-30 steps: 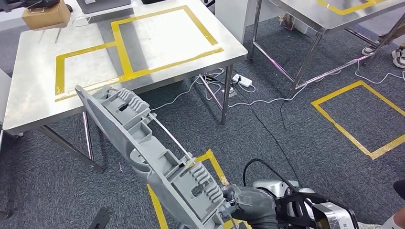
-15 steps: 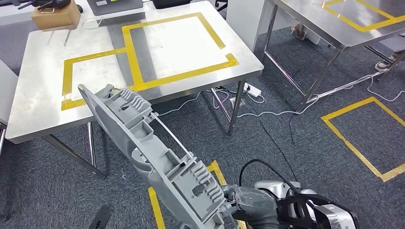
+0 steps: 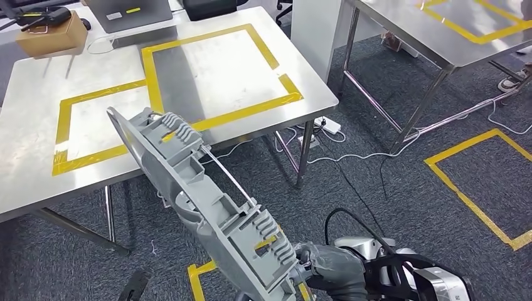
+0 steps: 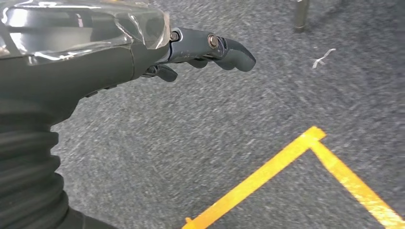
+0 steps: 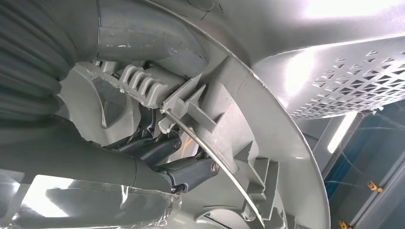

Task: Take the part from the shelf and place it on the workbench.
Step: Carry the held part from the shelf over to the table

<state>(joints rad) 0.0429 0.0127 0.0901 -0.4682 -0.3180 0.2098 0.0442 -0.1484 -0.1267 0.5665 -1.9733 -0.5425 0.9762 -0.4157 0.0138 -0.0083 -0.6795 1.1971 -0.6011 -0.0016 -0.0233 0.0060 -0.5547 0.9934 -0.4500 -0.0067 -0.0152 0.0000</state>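
Observation:
My right hand grips the near end of a large grey moulded part, low in the head view. The part is long, ribbed and slotted, with a thin metal rod along it. It slants up and away to the left, and its far end overlaps the front edge of the steel workbench, which is marked with yellow tape rectangles. Seen from the right wrist, dark fingers hook into the ribs of the part. My left hand hangs over grey carpet, fingers loosely bent, holding nothing.
A cardboard box and a laptop sit at the workbench's far edge. A second steel table stands to the right. Cables and a power strip lie on the carpet between them. Yellow tape outlines mark the floor.
The whole view has shifted: the workbench now sits further left and lower in the picture, closer to me. The part stays in my right hand at the same slant.

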